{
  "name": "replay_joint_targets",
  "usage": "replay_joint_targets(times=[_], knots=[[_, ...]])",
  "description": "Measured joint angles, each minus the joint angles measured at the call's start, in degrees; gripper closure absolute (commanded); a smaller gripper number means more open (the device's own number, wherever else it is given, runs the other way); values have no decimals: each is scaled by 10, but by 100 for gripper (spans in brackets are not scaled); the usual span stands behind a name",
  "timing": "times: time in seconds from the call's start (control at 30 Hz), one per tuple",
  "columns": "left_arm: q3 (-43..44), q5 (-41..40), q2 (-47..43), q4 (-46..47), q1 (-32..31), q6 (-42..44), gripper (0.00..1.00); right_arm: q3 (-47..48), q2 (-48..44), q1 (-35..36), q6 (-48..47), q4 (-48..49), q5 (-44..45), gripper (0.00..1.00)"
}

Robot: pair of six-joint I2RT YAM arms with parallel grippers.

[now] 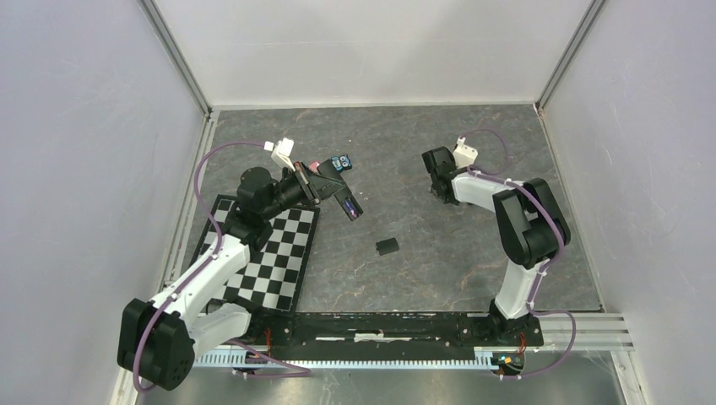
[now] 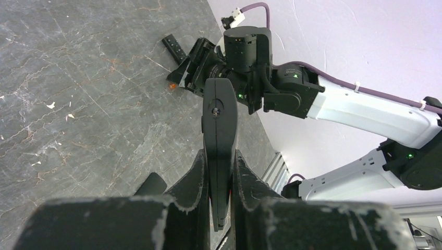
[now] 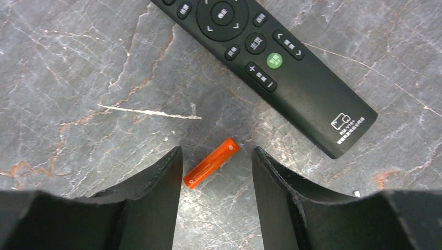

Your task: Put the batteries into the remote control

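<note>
My left gripper [image 2: 220, 172] is shut on a black remote control [image 2: 219, 130], holding it edge-on above the table. From above, this remote [image 1: 342, 201] juts out to the right of the left gripper [image 1: 317, 187], with its battery bay uncovered. An orange-red battery [image 3: 211, 163] lies slantwise on the table. My right gripper [image 3: 216, 151] is open, pointing down, with a finger on either side of the battery and neither pressing on it. The same battery [image 2: 172, 85] shows under the right gripper [image 1: 439, 181] in the left wrist view.
A second black remote [image 3: 266, 67] lies face up just beyond the battery. A small black battery cover [image 1: 387, 246] lies mid-table. A blue-and-black gadget [image 1: 340, 162] sits behind the held remote. A checkerboard mat [image 1: 270, 257] lies under the left arm. Walls [image 1: 101, 169] enclose the table.
</note>
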Motion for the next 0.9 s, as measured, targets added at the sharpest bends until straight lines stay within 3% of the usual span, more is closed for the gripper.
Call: replay_joint_targets(times=[0.07,0.33,0.4,0.7,0.9], knots=[[0,0,-4,0,0,0,98,9,8,0,6,0,3,50],[0,-1,-14,-1,0,0,98,6,9,0,1,12,-8,87],[0,-1,-14,-2,0,0,98,-5,3,0,-10,27,-15,93],[0,0,-13,-1,0,0,98,-52,-35,-3,-162,79,-135,100],[0,-1,-9,0,0,0,98,-79,-64,12,-257,80,-239,97]])
